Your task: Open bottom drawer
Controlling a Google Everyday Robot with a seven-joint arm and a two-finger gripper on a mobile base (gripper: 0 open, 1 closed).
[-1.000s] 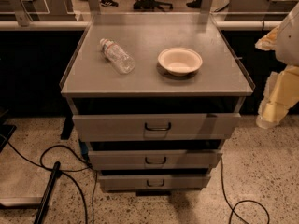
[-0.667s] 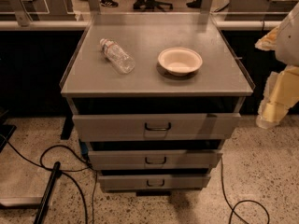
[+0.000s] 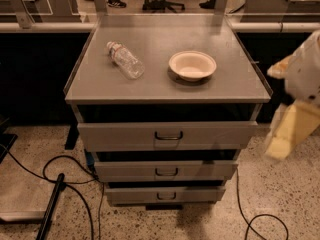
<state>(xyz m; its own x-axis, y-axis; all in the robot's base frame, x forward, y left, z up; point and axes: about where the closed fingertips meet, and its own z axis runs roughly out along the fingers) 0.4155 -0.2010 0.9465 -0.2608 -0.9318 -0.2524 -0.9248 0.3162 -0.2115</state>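
Note:
The grey cabinet has three stacked drawers. The bottom drawer [image 3: 165, 194] is the lowest and narrowest front, close to the floor, with a small dark loop handle [image 3: 166, 196] at its centre. Its front stands nearly flush under the middle drawer [image 3: 165, 170], and no tray inside shows. My gripper [image 3: 278, 145] hangs at the right edge of the camera view, to the right of the cabinet and about level with the top drawer [image 3: 167, 135]. It is well above and right of the bottom drawer and touches nothing.
A clear plastic bottle [image 3: 125, 60] lies on its side and a white bowl [image 3: 192, 65] stands on the cabinet top [image 3: 165, 86]. Black cables [image 3: 65, 184] lie on the floor to the left, and another cable [image 3: 250, 219] to the right. A dark wall runs behind.
My arm and gripper have come down a little at the right of the cabinet. The drawers, bottle and bowl have not moved.

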